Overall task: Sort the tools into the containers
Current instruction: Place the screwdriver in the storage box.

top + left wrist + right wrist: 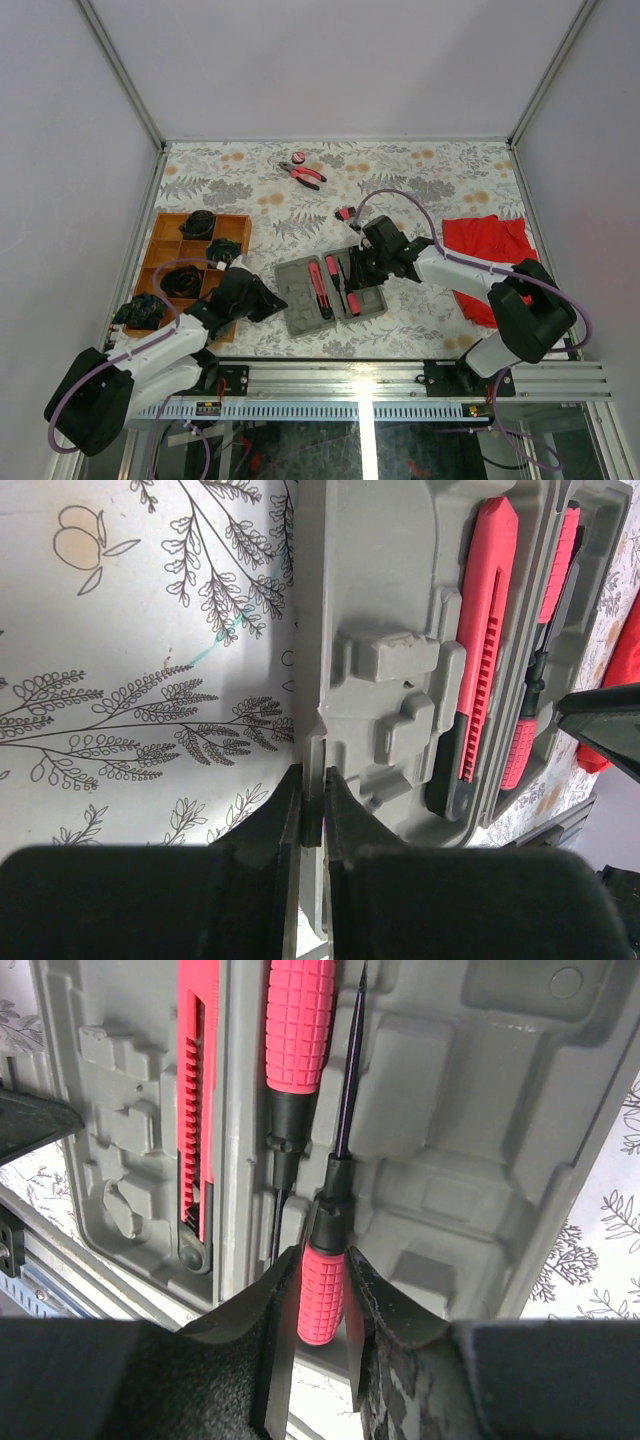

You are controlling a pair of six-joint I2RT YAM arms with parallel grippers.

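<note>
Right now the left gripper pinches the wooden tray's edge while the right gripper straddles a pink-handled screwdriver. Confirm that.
Wrong on the wooden tray: the left wrist view shows the left gripper pinching the edge of the grey case. The right gripper does straddle the pink-handled screwdriver.

Bright, even light; near fingers point(250, 1360) blurred.

We see left gripper point(312, 808) pinching left rim of grey case point(385, 600). Red knife point(485, 630) lies in recess, screwdriver point(520, 752) just beside. Floral table point(130, 680) at left.
</note>
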